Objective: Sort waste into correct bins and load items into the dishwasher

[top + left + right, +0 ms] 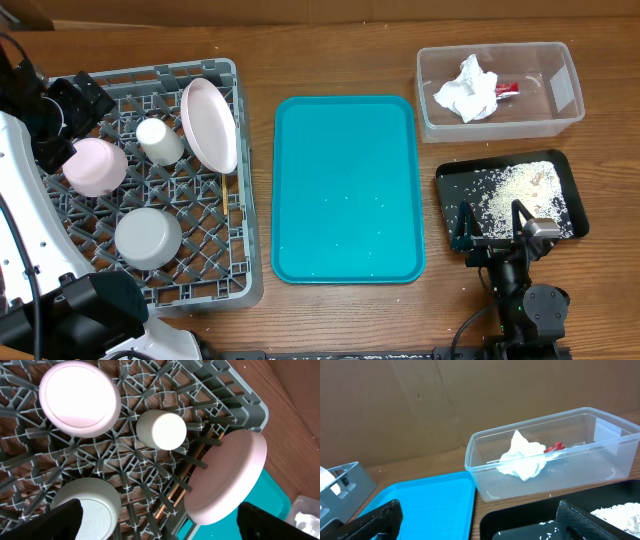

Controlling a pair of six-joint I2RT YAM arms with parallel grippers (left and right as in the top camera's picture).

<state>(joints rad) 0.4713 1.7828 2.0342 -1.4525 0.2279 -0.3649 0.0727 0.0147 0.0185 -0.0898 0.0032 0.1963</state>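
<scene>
My left gripper (160, 523) above the rack (160, 68) and right gripper (491, 222) at the black tray (446, 181) of crumbs (520, 185) are both spread wide, empty. Rack holds one plate (208, 124), one cup (159, 140) and two bowls, pink bowl (95, 165) and grey-green bowl (148, 237); tub (562, 112) holds one napkin (467, 90) and one red wrapper (506, 89). Chopsticks (174, 494) show clearly only in the left wrist view, beneath the plate.

The table (330, 60) is made of brown wood. Thin darker lines run along it from side to side, and the wood has a few small dark spots. Seen from above, it fills the view right out to the edges. Behind the far edge of the table stands a big flat brown board (395, 410) that looks like cardboard. It has a few bent lines and one tiny dark mark. The light is soft and even, and the shadows on the wood are faint.
</scene>
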